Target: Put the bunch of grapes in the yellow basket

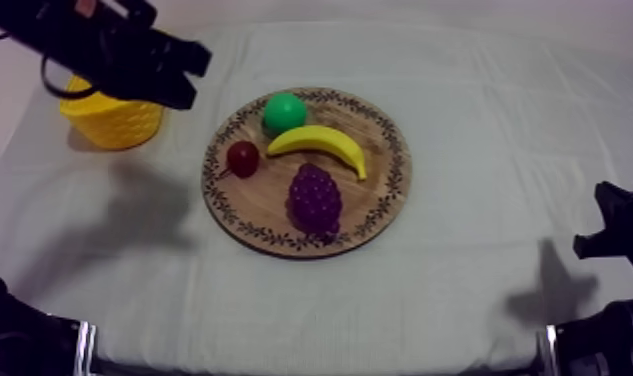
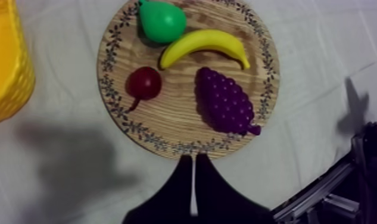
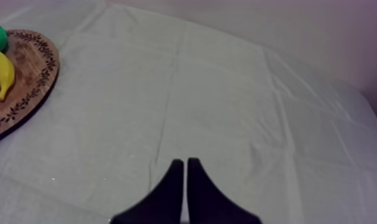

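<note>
Clock dirs are per the top view. The purple, knobbly toy bunch of grapes (image 1: 315, 198) is lying at abt 5 o'clock on the round wooden board w/ patterned rim (image 1: 385, 205), not yet picked. The curved yellow toy banana (image 1: 320, 143) is sitting just beside it twd 12, the green toy pear (image 1: 284, 112) at abt 11 and the small red fruit (image 1: 243, 158) at 9. The yellow ribbed basket (image 1: 110, 120) is standing off the board at abt 10 o'clock, apart from it.

My left gripper (image 2: 193, 162) is hanging clenched on nothing, fingers pressed into a thin wedge. It's raised btwn basket & board, off the board's 10 o'clock. My right gripper (image 3: 184, 165) is likewise clenched & empty, resting over bare cloth off the board's 3 o'clock side.

Step in hand, as I'm judging it, is the reach for the grapes w/ the left arm. To do it well:
- Spread the fingers before dropping.
- Come down over the bunch's fat middle, one finger at its 3 side and one at its 9 side. That keeps clear of the banana at 12.
- Squeeze gently, since the bumpy surface is prob. slippery.
- Lift straight up before swinging twd the basket.
</note>
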Controlling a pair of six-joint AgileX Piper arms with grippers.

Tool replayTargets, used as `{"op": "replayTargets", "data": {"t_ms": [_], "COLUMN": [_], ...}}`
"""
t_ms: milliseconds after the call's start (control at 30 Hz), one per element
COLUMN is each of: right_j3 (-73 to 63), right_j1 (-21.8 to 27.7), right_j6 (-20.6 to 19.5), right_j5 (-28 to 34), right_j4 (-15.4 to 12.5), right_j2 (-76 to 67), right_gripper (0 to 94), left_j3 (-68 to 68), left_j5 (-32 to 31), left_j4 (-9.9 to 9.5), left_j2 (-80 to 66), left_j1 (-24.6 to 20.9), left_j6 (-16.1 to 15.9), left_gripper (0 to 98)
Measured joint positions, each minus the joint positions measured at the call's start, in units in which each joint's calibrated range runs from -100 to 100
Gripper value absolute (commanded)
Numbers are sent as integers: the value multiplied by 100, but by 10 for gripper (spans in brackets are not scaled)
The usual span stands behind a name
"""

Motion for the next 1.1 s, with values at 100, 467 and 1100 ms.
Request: {"op": "replayTargets", "data": {"t_ms": [100,467,1100], "right_j3": [0,0,0], "right_j1": [0,0,0], "right_j6": [0,0,0], "right_j5": [0,0,0], "right_j4": [0,0,0], "right_j2": [0,0,0], "right_gripper": [3,3,3], "left_j3": [-510,-1943,-3513], "left_j5": [335,936,1655], "left_j4": [-70,-117,-179], "left_j2": [464,1948,3320], "left_j1": [136,612,770], "left_j6": [189,721,1054], "left_gripper": [0,0,46]}}
